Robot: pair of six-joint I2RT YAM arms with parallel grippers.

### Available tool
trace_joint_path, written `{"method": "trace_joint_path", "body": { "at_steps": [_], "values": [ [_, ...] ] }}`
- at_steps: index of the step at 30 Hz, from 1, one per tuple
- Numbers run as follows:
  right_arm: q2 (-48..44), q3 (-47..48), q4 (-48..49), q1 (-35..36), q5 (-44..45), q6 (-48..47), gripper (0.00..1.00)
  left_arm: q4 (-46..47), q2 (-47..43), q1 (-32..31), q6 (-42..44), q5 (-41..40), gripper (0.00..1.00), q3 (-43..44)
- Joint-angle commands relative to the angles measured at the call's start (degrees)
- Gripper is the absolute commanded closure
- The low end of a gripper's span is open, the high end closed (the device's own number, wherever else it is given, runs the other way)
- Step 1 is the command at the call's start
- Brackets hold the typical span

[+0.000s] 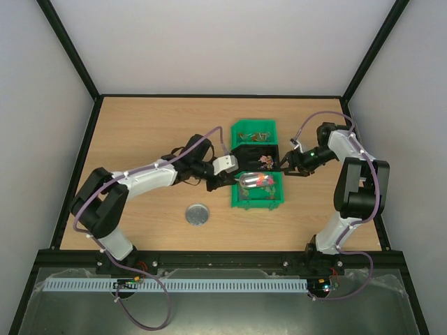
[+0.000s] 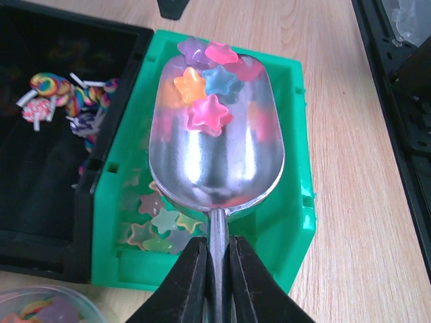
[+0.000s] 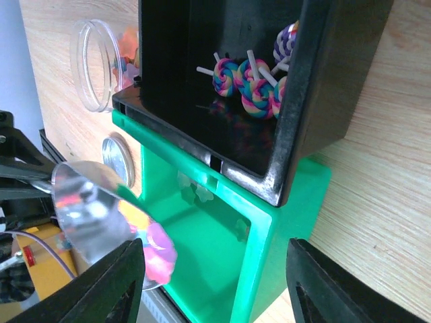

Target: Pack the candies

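My left gripper (image 2: pixel 217 269) is shut on the handle of a metal scoop (image 2: pixel 215 155). The scoop is held level over the near green bin (image 2: pixel 296 155). Several star-shaped candies (image 2: pixel 205 87) in pink, orange, blue and purple lie at its far end. More pale star candies (image 2: pixel 158 222) lie on the bin's floor. From above, the scoop (image 1: pixel 255 181) hangs over that bin (image 1: pixel 237 202), with the left gripper (image 1: pixel 225 180) at its left. My right gripper (image 3: pixel 222 282) is open at the black bin's right side (image 1: pixel 288 169), nothing between its fingers (image 3: pixel 121 282).
A black bin (image 2: pixel 40 168) holding swirl lollipops (image 3: pixel 246 81) adjoins the green bin on its far side, and another green bin (image 1: pixel 255 130) lies beyond. A clear jar (image 3: pixel 94 64) stands left of the bins. A round silver lid (image 1: pixel 197 214) lies on the wooden table.
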Motion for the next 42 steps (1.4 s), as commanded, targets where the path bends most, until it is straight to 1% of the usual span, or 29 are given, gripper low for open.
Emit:
{"method": "trace_joint_path", "body": {
  "at_steps": [1,8,13,19,22,26,31,37,42],
  "values": [
    [-1.27,2.19,-2.80,-0.20,-1.25,0.61,0.39,0.52,-4.36,2.46,2.50,3.88,0.98,0.31],
    [-2.81,2.24,-0.66,-0.20,-0.20,1.19,0.33,-9.89,-10.99,8.21,5.85,4.63,0.98,1.42],
    [-3.20,2.00,0.31,-0.20,-0.38,1.21,0.32,-17.68,-14.79,12.41,8.90,4.37,0.98,2.16],
    [-2.39,2.03,1.22,-0.20,-0.74,1.43,0.32,-29.91,-18.30,16.67,17.29,1.61,0.98,1.75],
    [-2.13,1.79,1.31,-0.20,-1.12,1.38,0.32,-33.40,-20.32,18.68,18.78,0.20,0.98,0.89],
    [-1.40,1.58,1.32,-0.20,-1.87,1.22,0.32,-36.16,-20.93,20.23,19.16,-2.03,0.98,0.18],
    [-0.80,1.81,1.35,-0.20,-2.20,0.86,0.32,-35.85,-20.44,20.37,16.84,-6.70,0.98,0.47],
    [-0.12,1.58,1.75,-0.20,-3.05,0.94,0.32,-36.99,-17.11,20.12,15.41,-11.27,0.98,3.73],
    [-0.37,0.76,2.44,-0.20,-2.98,1.19,0.32,-39.35,-14.33,19.34,16.34,-14.09,0.98,6.28]
  ]
}}
